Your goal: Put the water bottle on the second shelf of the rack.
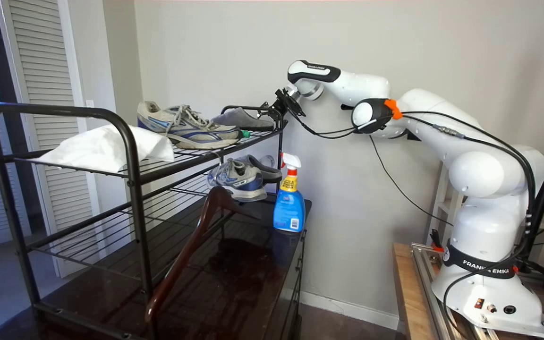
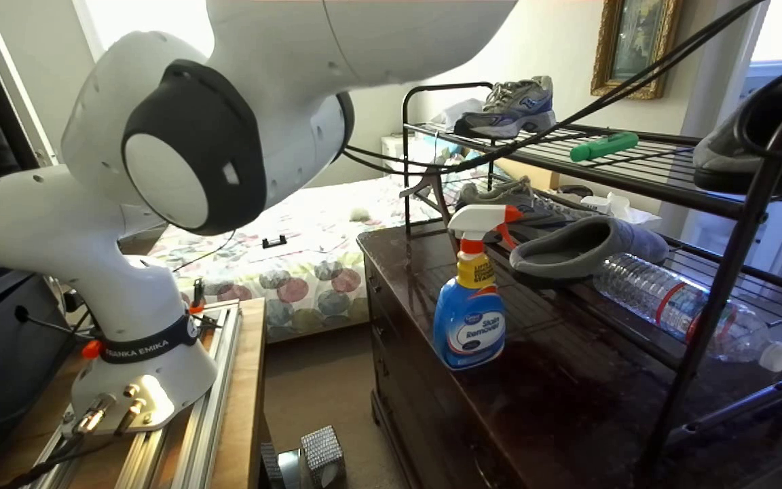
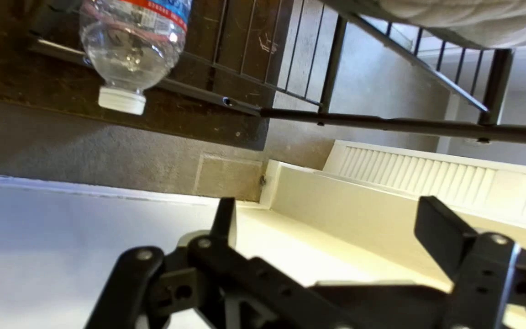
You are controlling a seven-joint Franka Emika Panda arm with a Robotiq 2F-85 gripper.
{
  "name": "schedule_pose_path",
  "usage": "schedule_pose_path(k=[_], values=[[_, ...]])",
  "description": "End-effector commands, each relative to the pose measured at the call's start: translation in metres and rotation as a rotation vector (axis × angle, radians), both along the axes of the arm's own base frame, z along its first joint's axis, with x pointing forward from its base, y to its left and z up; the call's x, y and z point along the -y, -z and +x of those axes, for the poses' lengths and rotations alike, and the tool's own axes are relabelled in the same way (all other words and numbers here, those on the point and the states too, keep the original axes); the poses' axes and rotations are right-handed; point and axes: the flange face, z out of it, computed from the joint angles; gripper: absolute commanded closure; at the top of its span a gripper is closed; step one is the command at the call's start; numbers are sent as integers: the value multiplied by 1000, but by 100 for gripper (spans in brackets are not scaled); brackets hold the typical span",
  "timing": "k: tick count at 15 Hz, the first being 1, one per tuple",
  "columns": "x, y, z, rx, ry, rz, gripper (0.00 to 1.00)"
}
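Free space for the arm lies off the short end of the rack, where a gap separates the dresser from the pale wall; the gripper is up there level with the end hoop, its fingers parted wide, and in an exterior view it overlaps that hoop, so I cannot tell whether they touch. The tight side is the long front: a blue spray bottle stands upright near the dresser's front edge, and a brown hanger slants down along the rails. Above, the topmost tier carries a grey slipper close to that same end, with a strip of bare grid and a green cylinder between it and a sneaker. The water bottle is on the second shelf, lying on its side, base just beside another slipper, neck and white cap poking out past the shelf's end edge; the wrist view shows the cap over the dresser's end strip, with floor beyond. It is clear plastic, ribbed at the base and smooth over the rounded shoulder, glinting in places, with a red and blue label around the body; how much liquid it holds I cannot make out
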Motion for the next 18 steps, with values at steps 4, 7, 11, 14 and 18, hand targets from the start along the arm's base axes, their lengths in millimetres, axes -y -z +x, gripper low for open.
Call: schedule_pose_path(k=[4,7,11,14,18], values=[[-17,-55,12,180,-140,-247,0],[-30,-82,11,247,-263,-343,0],[-43,-114,5,330,-439,-464,0],[-55,-130,-4,352,-605,-504,0],[-73,-144,-19,374,-835,-521,0]])
